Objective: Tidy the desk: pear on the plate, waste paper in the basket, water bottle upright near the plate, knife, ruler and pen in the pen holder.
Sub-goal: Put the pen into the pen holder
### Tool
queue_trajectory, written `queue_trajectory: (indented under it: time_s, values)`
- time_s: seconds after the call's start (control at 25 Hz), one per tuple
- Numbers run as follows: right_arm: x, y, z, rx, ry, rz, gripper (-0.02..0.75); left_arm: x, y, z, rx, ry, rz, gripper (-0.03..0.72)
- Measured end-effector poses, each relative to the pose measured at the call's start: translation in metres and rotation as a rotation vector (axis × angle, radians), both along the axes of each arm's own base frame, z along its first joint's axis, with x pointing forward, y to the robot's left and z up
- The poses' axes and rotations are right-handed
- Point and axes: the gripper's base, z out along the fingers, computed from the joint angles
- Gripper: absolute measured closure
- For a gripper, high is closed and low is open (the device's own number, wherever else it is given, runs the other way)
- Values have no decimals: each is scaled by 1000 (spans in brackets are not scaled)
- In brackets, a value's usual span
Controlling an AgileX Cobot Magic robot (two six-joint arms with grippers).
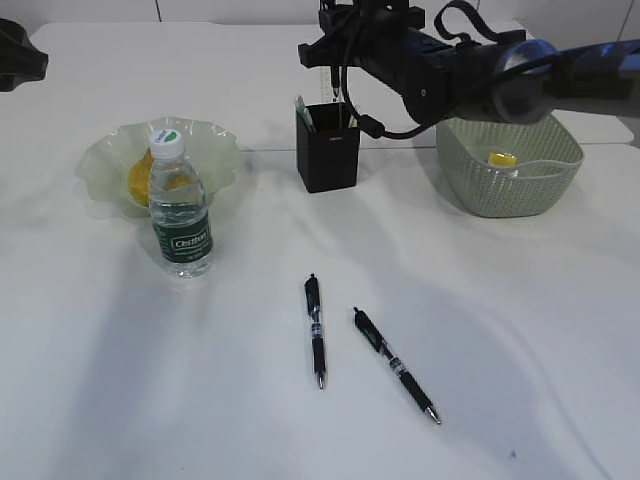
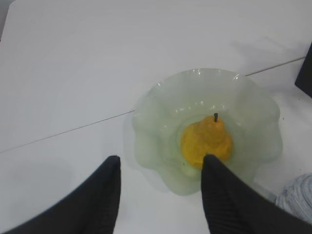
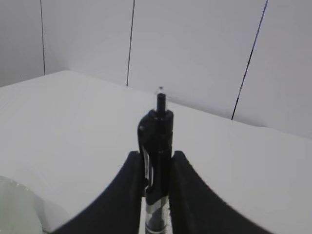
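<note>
Right claw [image 3: 156,165] is clamped on a pen [image 3: 157,141], held upright above the pen holder [image 1: 327,146] near the surface's far edge, evidently for insertion. Left claw [image 2: 161,195] is open and empty above the plate [image 2: 146,126].

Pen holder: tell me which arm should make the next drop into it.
Right. The right gripper is already shut on a pen and sits above the pen holder in the exterior view. The left gripper is open, empty, over by the plate.
</note>
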Motion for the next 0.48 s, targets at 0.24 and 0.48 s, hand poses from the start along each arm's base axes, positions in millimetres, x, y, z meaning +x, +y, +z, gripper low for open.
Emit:
queue_trajectory:
  time_s: [0.24, 0.48]
  values:
    - [4, 2, -17, 25, -13, 1, 637, 0, 0, 0, 0, 0, 0, 312]
    - [5, 2, -27, 29, 7, 0, 637, 0, 0, 0, 0, 0, 0, 313]
